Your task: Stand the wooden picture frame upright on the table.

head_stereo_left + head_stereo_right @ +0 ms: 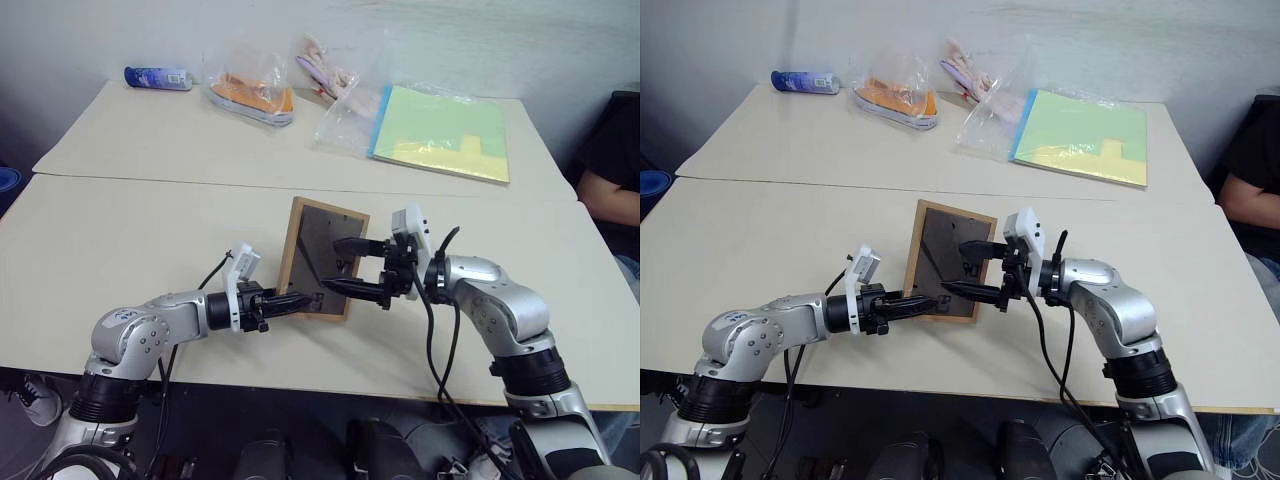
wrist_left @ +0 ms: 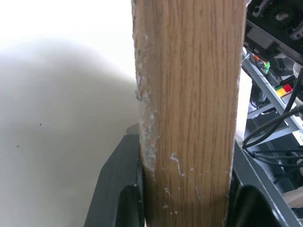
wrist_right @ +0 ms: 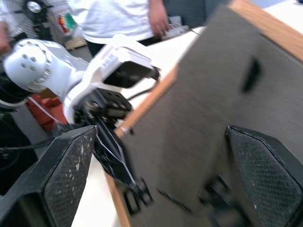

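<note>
**Frame up on edge, stand not confirmed out**

Near edge of the table (image 1: 120, 250), roughly mid-width: the wooden picture frame (image 1: 322, 256) is held up with its dark backing board facing the robot and leaning a little. Can't tell whether its lower edge touches the tabletop.

Left gripper (image 1: 297, 299) comes in from the near-left and is clamped on the frame's left wood rail. In the left wrist view the wood edge (image 2: 189, 113) sits tight between both fingers (image 2: 116, 189). This is the only grip on it.

Right gripper (image 1: 352, 267) reaches in from the right with its jaws spread wide and nothing between them. One finger is near the middle of the backing, the other low near the bottom rail. In the right wrist view both fingers (image 3: 61, 175) frame the backing board (image 3: 208, 123). Looks set to work the easel stand, though the stand itself is hard to make out.

Risks:
- If the left lets go before the stand is out, the frame drops flat, probably backward toward the near edge.
- A right finger pushing the backing could twist the frame in the single grip.
- The frame sits close to the near edge, so a slip could take it off the table.

Far half, past the seam: green-yellow paper pad (image 1: 445, 133) at the far right, plastic bags (image 1: 250, 88) at the far middle, blue bottle (image 1: 158, 77) at the far-left corner. All well apart from the frame. A person (image 1: 612, 165) sits past the right edge.
</note>
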Available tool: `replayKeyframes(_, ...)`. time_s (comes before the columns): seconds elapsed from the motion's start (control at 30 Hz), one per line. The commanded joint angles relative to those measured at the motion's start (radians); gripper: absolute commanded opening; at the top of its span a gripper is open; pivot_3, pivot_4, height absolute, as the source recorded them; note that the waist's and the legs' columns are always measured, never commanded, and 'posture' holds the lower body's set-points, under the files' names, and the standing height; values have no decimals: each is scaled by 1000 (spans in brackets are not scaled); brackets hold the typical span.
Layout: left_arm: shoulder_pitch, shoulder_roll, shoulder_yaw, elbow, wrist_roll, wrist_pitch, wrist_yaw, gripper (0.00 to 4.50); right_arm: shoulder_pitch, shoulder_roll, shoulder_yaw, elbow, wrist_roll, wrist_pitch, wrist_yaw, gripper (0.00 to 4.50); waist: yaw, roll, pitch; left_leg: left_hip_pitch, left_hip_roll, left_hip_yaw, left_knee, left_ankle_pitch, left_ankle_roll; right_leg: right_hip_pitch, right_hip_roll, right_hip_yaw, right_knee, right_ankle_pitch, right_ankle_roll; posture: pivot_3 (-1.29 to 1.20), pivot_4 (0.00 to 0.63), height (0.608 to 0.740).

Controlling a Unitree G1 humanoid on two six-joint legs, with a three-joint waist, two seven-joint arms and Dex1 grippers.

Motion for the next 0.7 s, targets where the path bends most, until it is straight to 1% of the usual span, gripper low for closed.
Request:
replayKeyframes(0.03, -5, -4, -11, -39, 8, 20, -17, 1287, 18, -14, 5, -88, 25, -34, 59, 4479, 1, 0, 0, 0, 0, 0, 0, 0, 0, 0, 0, 0, 0, 0, 0, 0, 150, 740)
replayKeyframes(0.13, -23, -37, 49, -4, -55, 89, 15, 1287, 48, -45, -5, -120, 26, -53, 98, 4479, 0, 0, 0, -1, 0, -1, 0, -1, 1, 0, 0, -1, -1, 0, 0, 0, 150, 740)
replayKeyframes(0.27, -54, -67, 117, 25, -148, 204, 35, 1287, 83, -90, -8, -119, -24, -145, 144, 4479, -1, 0, 0, -1, 0, -1, 0, -1, 1, 0, 0, -1, -1, 0, 0, 0, 150, 740)
replayKeyframes(0.37, -87, -68, 138, 44, -205, 317, 57, 1287, 97, -103, -23, -85, -93, -285, 152, 4479, -3, -1, 1, -1, 0, -1, 0, 0, 1, 0, 0, -1, -1, 0, 0, 0, 150, 740)
replayKeyframes(0.47, -141, -85, 203, 109, -312, 465, 102, 1287, 109, -118, -88, -48, -119, -424, 163, 4479, -2, -1, 1, -1, 0, -1, 0, 0, 0, 0, 0, -1, -1, 0, 0, 0, 150, 740)
replayKeyframes(0.5, -160, -89, 230, 149, -354, 517, 113, 1287, 113, -129, -118, -43, -105, -442, 171, 4479, -2, -1, 1, -1, 0, -1, 0, 0, 0, 0, 0, -1, 0, 0, 0, 0, 150, 740)
replayKeyframes(0.53, -175, -80, 241, 186, -390, 560, 119, 1287, 115, -139, -144, -42, -93, -461, 178, 4479, -2, -2, 2, -1, 0, -1, 0, 0, 0, 0, 0, -1, 0, 0, 0, 0, 150, 740)
replayKeyframes(0.6, -190, -22, 200, 261, -478, 589, 135, 1287, 113, -152, -191, -31, -91, -521, 181, 4479, -2, -2, 2, 0, 0, -1, 0, 0, 0, 0, 0, -1, -1, 0, 0, 0, 150, 740)
replayKeyframes(0.63, -195, 15, 164, 300, -533, 591, 141, 1287, 112, -166, -197, -7, -145, -640, 199, 4479, -4, -2, 2, 0, 0, -1, 0, 0, 0, 0, 0, -1, -1, 0, 0, 0, 150, 740)
replayKeyframes(0.7, -211, 54, 124, 363, -618, 591, 159, 1287, 115, -181, -195, 26, -195, -775, 239, 4479, -8, -2, 3, 0, 0, -1, -1, 0, 0, 0, 0, -1, -1, 0, 0, 0, 150, 740)
